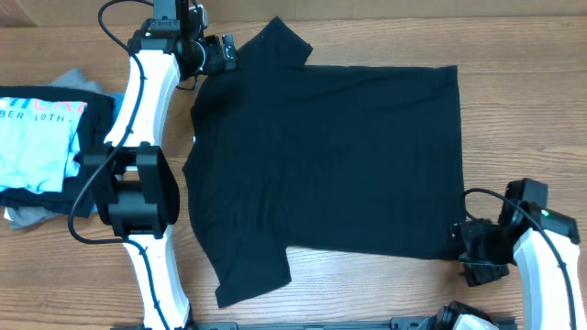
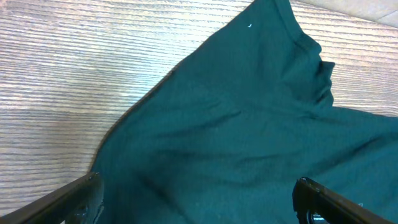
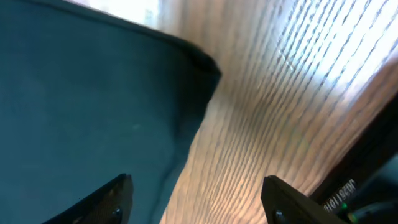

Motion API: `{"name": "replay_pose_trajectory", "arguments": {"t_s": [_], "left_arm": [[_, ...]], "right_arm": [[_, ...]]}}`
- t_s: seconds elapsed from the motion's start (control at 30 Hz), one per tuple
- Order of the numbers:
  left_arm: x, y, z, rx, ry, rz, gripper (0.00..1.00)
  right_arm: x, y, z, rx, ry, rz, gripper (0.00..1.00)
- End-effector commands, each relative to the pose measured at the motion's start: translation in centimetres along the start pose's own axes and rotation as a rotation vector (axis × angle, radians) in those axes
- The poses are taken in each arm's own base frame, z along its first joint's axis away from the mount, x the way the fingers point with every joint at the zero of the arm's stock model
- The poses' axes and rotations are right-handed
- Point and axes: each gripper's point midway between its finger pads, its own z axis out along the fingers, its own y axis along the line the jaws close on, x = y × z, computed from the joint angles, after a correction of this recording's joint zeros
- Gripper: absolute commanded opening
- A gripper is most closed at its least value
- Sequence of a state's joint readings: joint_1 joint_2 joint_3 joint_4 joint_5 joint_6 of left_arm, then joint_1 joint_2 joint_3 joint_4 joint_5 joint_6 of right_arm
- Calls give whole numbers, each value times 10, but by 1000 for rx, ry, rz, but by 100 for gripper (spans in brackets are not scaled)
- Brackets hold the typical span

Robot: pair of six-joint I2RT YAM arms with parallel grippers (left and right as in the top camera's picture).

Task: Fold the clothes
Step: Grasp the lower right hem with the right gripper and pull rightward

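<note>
A black T-shirt [image 1: 330, 156] lies spread flat on the wooden table [image 1: 514, 110], neck to the left and hem to the right. My left gripper [image 1: 229, 55] hovers at the shirt's far left shoulder, beside the far sleeve [image 1: 280, 41]. In the left wrist view that gripper [image 2: 198, 190] is open, both fingers [image 2: 78, 196] wide apart above the fabric [image 2: 249, 137]. My right gripper [image 1: 472, 246] sits at the near right hem corner. It is open [image 3: 196, 190], with one finger [image 3: 109, 199] over the cloth [image 3: 81, 106] and the other over bare wood; the shirt's edge runs between them.
A pile of other garments lies at the left edge: a light blue T-shirt with dark lettering [image 1: 37, 142] on top, grey cloth [image 1: 23, 218] beneath. The left arm's white links and black joint [image 1: 138, 192] stand over the table left of the shirt.
</note>
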State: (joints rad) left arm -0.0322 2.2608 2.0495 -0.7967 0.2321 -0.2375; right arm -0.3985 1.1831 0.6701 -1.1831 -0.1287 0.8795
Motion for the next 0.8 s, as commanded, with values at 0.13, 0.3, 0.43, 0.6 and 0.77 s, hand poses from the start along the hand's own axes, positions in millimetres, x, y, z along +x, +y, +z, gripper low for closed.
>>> {"name": "replay_pose_trajectory", "arguments": {"t_s": [0.13,0.3,0.43,0.6,0.77], "left_arm": [[-10,-7,-14,13,-33,-4,100],[-10,-7,-14,13,-33,-4,100],[-10,-7,-14,13,-33,-4,100],[-10,-7,-14,13,-33,-4,100],[-10,-7,-14,13,-33,-4,100]], "right_arm": [[-5,-5,24,33,-1,38,70],[-10,-2,28,32,-11,37,66],[-19,-6,27,62,-62,37,64],[-26,-3,27,53,-92,34,64],[-32,-2,27,51,-125,28,62]]}}
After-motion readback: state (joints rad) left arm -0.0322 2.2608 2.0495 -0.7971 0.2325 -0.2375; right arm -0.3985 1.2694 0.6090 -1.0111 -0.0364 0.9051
